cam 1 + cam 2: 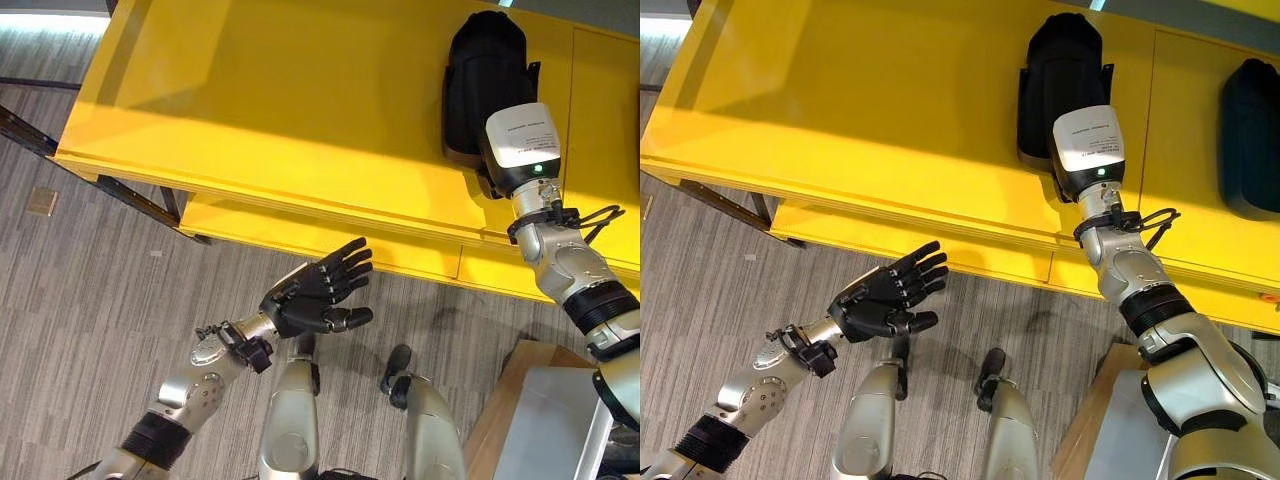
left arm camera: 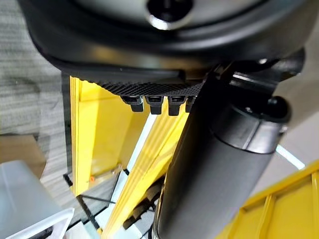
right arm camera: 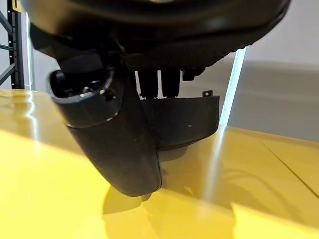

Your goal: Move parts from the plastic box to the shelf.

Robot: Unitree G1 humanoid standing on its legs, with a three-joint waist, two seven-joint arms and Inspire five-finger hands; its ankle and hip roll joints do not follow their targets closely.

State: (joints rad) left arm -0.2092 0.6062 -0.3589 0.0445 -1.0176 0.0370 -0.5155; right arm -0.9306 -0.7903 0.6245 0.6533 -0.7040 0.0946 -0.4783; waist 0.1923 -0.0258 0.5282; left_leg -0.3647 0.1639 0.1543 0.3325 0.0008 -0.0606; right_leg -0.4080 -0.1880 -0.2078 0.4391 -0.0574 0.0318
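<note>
Yellow shelf (image 1: 840, 110): 2 black parts (image 1: 1060, 70) (image 1: 1250, 135) lying on top.

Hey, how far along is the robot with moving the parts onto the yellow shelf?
Done: one black part already lies on the yellow shelf, off to the right.
In hand: the right hand is on a second black part resting on the shelf; release is unclear.
Left: the left hand hangs open and empty over the floor. The pictures do not tell how many parts remain.
</note>
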